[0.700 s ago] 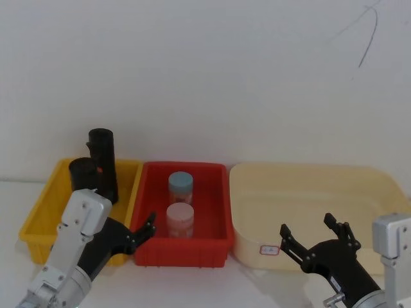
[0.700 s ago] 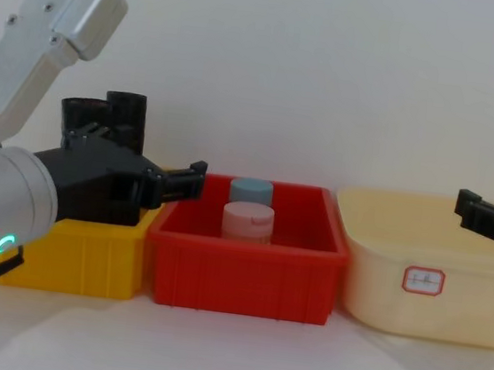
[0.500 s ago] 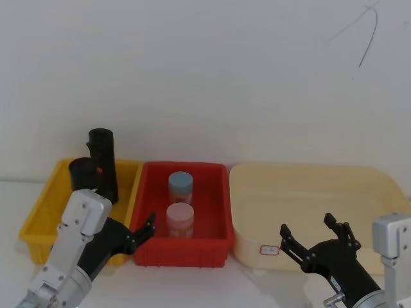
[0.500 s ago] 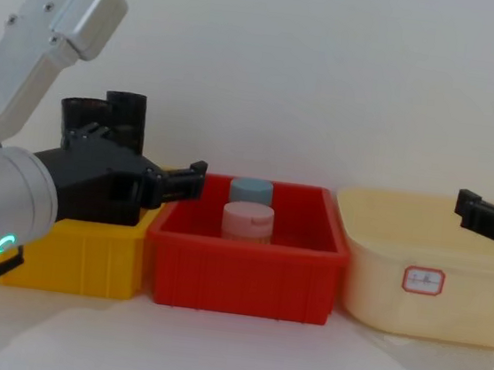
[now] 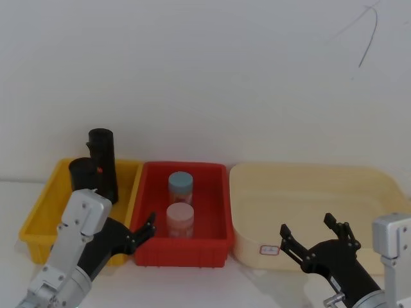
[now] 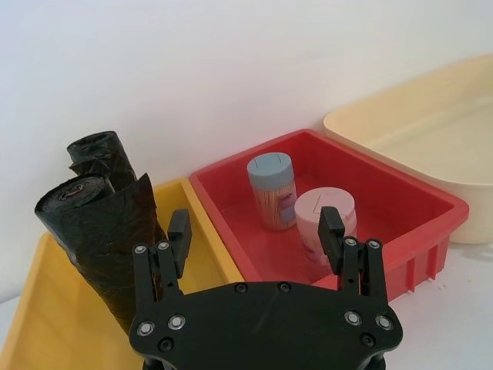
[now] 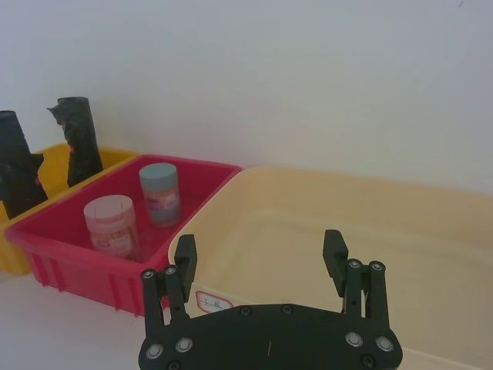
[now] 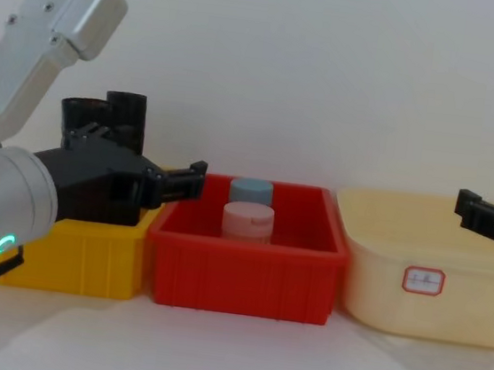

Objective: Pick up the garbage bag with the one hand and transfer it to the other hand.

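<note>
Spread wide and holding nothing, the jaws of both grippers stand open.

At the centre of the white table sits a red bin (image 5: 180,252), and everything else is placed from it. Inside it stand two small jars in a line, a blue-lidded jar (image 5: 180,186) toward the far wall and a pink-lidded jar (image 5: 180,219) nearer the front.

Against the red bin's left side is a yellow bin (image 5: 38,218). The garbage bag (image 5: 80,173), a black roll of wrinkled plastic film, stands upright in the far part of this yellow bin, apart from either gripper. A slimmer, taller black roll (image 5: 103,154) stands just beside it, between the bag and the red bin.

The left gripper (image 6: 254,231), black with long fingers on a thick silver arm with a glowing green ring, hovers at the front of the yellow bin. In the head view one fingertip reaches toward the red bin's front left corner. From its wrist camera the bag rises just past its fingers on one side, and the two jars show between the fingers.

To the red bin's right is a wide cream tub (image 5: 302,168) with a small red-edged label (image 8: 424,278) on its front wall. The right gripper (image 5: 307,228) hovers in front of this tub, near the label, well apart from the bag.
</note>
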